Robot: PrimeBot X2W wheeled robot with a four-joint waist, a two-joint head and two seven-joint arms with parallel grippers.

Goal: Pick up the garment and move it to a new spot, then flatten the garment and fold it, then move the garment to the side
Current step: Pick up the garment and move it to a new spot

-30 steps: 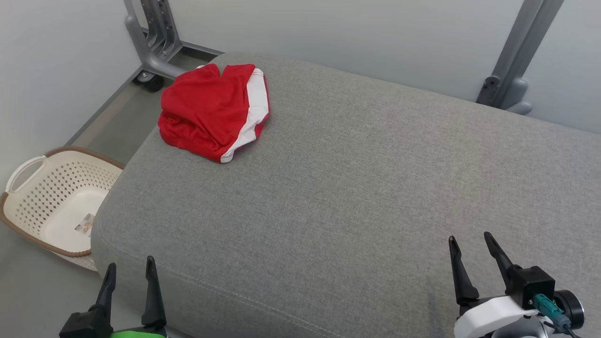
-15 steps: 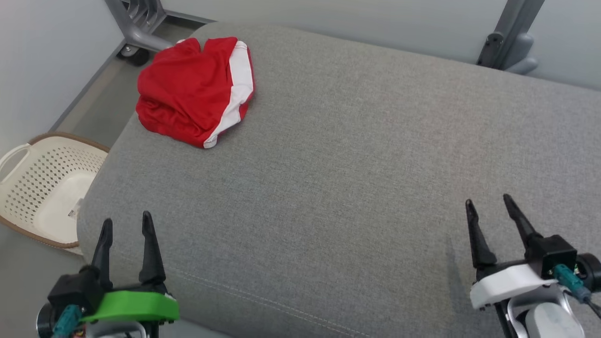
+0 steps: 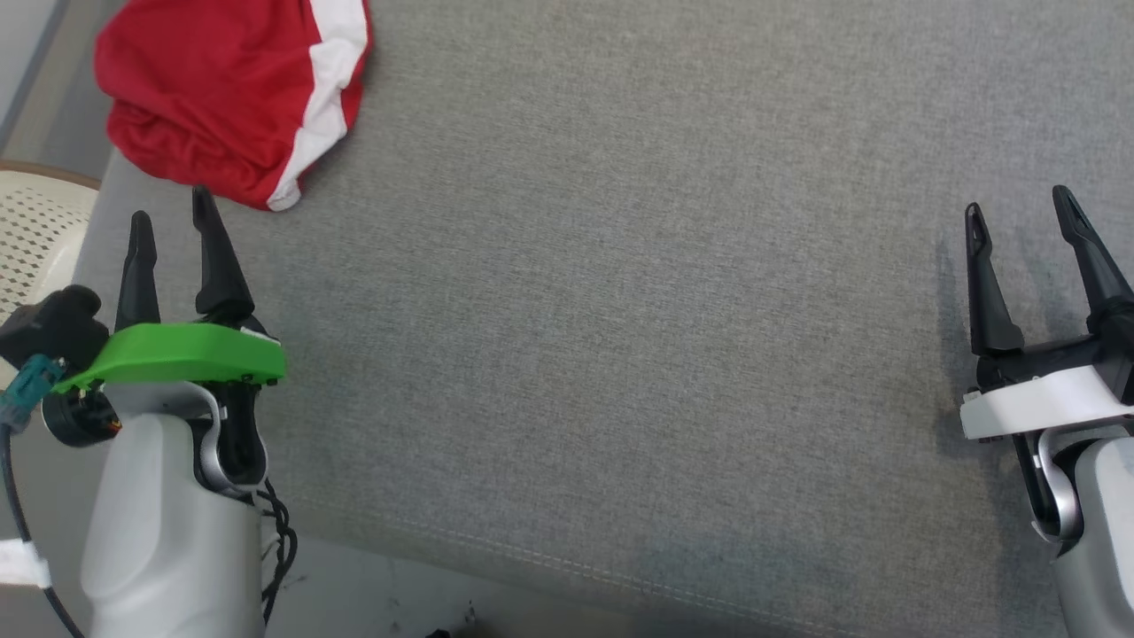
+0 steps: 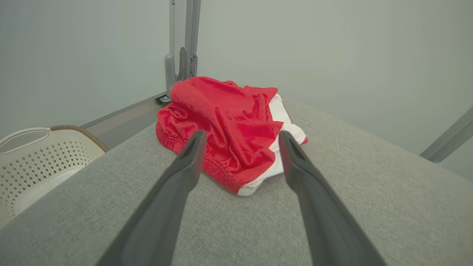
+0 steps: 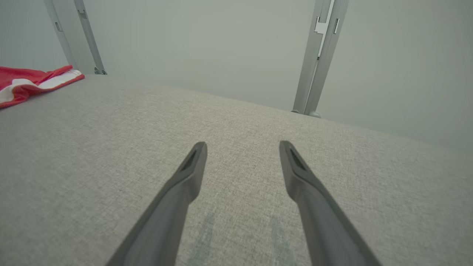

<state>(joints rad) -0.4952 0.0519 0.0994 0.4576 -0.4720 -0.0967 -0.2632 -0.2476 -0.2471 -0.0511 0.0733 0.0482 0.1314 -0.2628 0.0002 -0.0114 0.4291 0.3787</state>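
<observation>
A crumpled red garment (image 3: pixel 221 89) with a white side stripe lies at the far left corner of the grey cushion (image 3: pixel 620 310). My left gripper (image 3: pixel 168 221) is open, its fingertips just short of the garment's near hem. In the left wrist view the garment (image 4: pixel 229 129) sits straight ahead between the two open fingers (image 4: pixel 184 166), apart from them. My right gripper (image 3: pixel 1019 213) stands open over bare cushion at the right, far from the garment. The right wrist view catches the garment's edge (image 5: pixel 33 83) at far left, beyond that gripper (image 5: pixel 242 146).
A cream perforated laundry basket (image 3: pixel 35 230) with a brown rim stands on the floor left of the cushion, also seen as the basket (image 4: pixel 40 155) in the left wrist view. Grey metal posts (image 5: pixel 317 55) rise behind the cushion against a pale wall. The cushion's front seam (image 3: pixel 576 567) runs near me.
The head camera has tilted down and in, so the whole picture shifted. Both grippers have reached forward over the cushion, the left one closing in on the garment. Both stay open.
</observation>
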